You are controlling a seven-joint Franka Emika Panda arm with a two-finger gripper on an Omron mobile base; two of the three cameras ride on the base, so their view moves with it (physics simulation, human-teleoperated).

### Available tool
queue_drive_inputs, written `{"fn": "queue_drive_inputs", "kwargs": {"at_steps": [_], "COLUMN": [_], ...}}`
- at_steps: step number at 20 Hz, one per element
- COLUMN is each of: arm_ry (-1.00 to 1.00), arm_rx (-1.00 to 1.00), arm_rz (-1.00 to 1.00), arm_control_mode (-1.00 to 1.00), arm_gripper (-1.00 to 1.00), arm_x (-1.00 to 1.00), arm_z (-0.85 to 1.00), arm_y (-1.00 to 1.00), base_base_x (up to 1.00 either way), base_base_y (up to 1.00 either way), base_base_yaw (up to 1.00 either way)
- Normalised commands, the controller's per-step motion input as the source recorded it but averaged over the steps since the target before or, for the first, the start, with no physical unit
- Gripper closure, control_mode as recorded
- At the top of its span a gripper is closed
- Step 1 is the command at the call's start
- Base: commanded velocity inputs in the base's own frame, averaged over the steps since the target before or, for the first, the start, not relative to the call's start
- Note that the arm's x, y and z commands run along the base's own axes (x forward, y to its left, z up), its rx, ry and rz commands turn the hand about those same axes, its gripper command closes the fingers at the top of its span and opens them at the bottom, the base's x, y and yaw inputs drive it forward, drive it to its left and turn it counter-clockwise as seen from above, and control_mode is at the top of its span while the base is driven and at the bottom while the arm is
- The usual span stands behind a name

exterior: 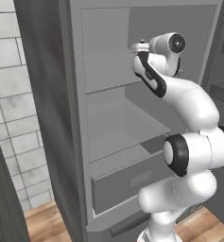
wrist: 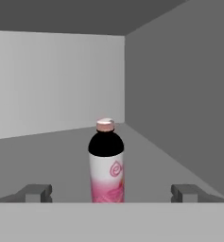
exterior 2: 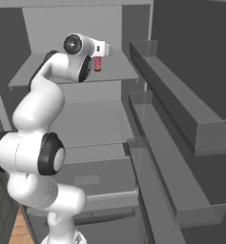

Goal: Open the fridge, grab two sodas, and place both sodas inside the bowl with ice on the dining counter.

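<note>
Grey fridge (exterior: 108, 94): door swung wide open, and we're looking straight into the compartment from both base views, matte grey walls all round.
Upper shelf (exterior 2: 62, 71): flat grey ledge high in the compartment, and that's where the action is.
Lower shelf (exterior: 123, 127): one more grey ledge stepping down below it, bare grey surface on show.
Drawer (exterior: 132, 182): closed grey front at the bottom of the compartment, under the lowest shelf.
Door bins (exterior 2: 181, 109): three long grey trays stacked down the inside of the open door, on the right of the right base view.
Arm (exterior: 189, 108): white with dark joints, reaching up and forward, its wrist level with the upper shelf.
End effector (wrist: 111, 194): spread wide, one dark fingertip low left and one low right in the hand view, nothing between them touching either tip.
Pink bottle (wrist: 107, 163): standing upright on the upper shelf, dead centre ahead of the open fingertips, apart from both; dark shoulder, pale pink cap, white and pink label with a swirl.
Pink bottle, right base view (exterior 2: 97, 63): a small pink sliver peeking out just beyond the hand, towards the front of the shelf.
Tiled wall (exterior: 14, 118): pale tiles left of the fridge in the left base view.
Wooden floor (exterior: 47, 222): warm planks at the foot of the fridge.
</note>
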Motion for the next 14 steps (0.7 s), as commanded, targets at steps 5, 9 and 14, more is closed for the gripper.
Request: {"fn": "queue_drive_inputs", "kwargs": {"at_steps": [5, 9, 14], "arm_ry": [0.05, 0.05, 0.07], "arm_rx": [0.0, 0.0, -0.01], "arm_rz": [0.0, 0.0, 0.0], "arm_control_mode": [-1.0, -1.0, -1.0], "arm_gripper": [-1.0, -1.0, -1.0], "arm_x": [0.24, 0.2, 0.15], "arm_z": [0.0, 0.0, -0.08], "arm_y": [0.0, 0.0, 0.0], "base_base_x": [0.0, 0.0, 0.0], "base_base_y": [0.0, 0.0, 0.0], "base_base_yaw": [0.0, 0.0, 0.0]}}
